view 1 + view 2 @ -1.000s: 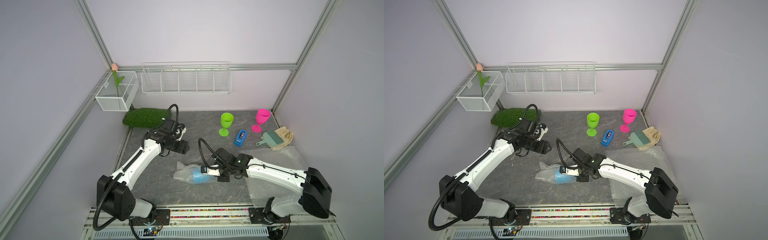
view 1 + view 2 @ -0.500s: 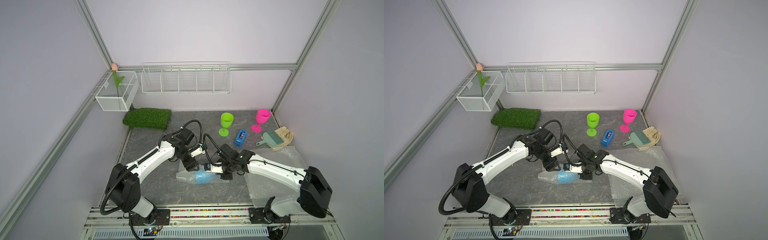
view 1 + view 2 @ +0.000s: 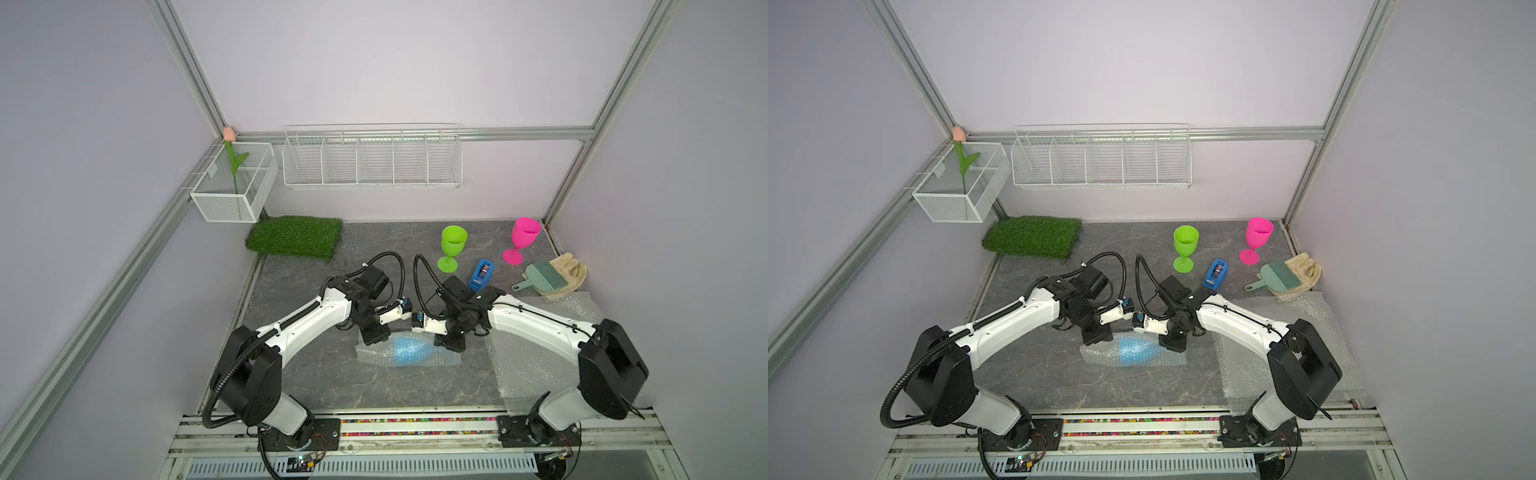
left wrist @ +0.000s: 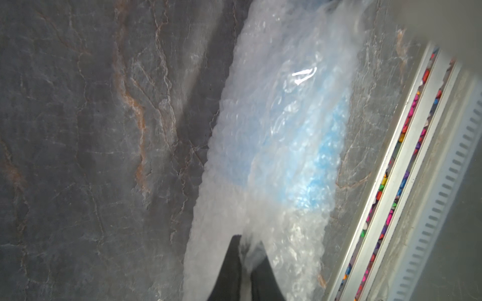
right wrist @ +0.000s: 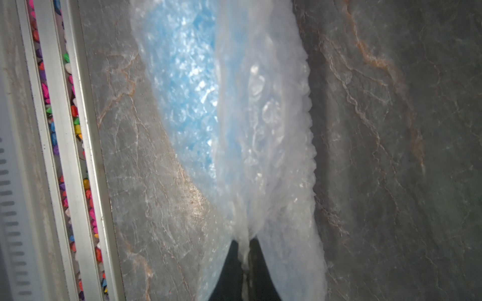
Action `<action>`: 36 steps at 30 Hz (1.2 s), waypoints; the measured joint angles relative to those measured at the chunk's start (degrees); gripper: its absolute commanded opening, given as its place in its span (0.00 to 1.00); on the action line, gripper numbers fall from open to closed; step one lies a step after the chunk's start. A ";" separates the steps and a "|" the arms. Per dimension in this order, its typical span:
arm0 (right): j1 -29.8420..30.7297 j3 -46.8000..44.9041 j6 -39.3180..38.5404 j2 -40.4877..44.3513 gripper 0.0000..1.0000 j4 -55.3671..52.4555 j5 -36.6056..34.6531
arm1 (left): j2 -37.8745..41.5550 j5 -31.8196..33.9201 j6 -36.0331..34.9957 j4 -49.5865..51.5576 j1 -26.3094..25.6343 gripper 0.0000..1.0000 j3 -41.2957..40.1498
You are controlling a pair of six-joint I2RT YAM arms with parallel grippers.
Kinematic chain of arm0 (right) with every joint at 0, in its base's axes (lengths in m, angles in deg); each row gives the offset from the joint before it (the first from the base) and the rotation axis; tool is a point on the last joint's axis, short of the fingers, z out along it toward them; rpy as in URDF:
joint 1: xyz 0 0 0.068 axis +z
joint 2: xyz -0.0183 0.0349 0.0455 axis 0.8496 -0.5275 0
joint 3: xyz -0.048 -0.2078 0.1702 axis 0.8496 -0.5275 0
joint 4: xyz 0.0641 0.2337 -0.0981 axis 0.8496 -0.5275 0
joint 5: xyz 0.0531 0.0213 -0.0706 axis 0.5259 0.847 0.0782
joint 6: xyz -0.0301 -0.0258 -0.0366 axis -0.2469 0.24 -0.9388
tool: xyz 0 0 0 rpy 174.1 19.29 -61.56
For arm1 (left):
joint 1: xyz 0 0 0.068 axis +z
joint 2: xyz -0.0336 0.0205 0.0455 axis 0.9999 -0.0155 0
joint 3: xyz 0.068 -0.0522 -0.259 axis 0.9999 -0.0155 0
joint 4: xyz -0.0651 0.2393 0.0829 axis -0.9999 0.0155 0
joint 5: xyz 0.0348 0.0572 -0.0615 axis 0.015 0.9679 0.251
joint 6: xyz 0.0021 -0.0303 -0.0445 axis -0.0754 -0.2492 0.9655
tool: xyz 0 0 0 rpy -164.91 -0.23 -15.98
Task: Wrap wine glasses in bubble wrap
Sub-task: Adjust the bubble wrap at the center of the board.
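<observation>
Step in hand: closing the bubble wrap [image 3: 368, 354] round the blue goblet [image 3: 409, 351]; first of the three glasses.
Blue goblet: lies on its side mid-bench, between the two arms, its bowl showing blue through the film. Stem and foot can't be made out.
Left gripper [image 4: 243, 243]: closed, a fold of the wrap pinched between its fingertips at one end of the bundle; same grip visible in a top view [image 3: 372, 340].
Right gripper [image 5: 243, 245]: closed, pinching a gathered fold of the wrap at the opposite end [image 3: 448, 345].
Wrap state: folded over the goblet, loose and puffy; the ends look open and I see no tape on it.
Green goblet [image 3: 453, 247], pink goblet [image 3: 524, 237]: upright at the back of the bench [image 3: 332, 386], bare.
Spare sheets [image 3: 536, 361]: flat under the right arm, well apart from the bare goblets.
Tape dispenser [image 3: 482, 274]: just beside the green goblet's foot.
Next move (judgement): both arms work together to roll or tuck the held edge tight over the bowl. One gripper must hold while the other regrips, or the film is likely to spring open.
</observation>
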 measured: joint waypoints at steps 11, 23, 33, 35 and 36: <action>-2.19 0.81 0.74 -0.13 0.07 -1.20 2.89 | 0.07 3.43 -0.46 0.00 -2.21 0.50 -0.59; -2.62 1.14 0.81 -0.13 0.07 -3.74 4.28 | -0.37 -0.68 -0.96 1.01 -2.16 0.69 1.31; -3.15 1.57 0.83 -2.03 0.07 -6.80 5.75 | 0.98 -0.35 -1.57 -2.14 -3.61 0.70 -2.56; -3.50 2.16 0.90 -3.13 0.07 -6.91 6.49 | 2.25 -0.04 -1.97 -3.21 -4.96 0.70 -4.04; -3.76 2.49 0.92 -3.61 0.07 -6.95 6.93 | 2.89 0.04 -2.23 -3.80 -5.55 0.70 -4.52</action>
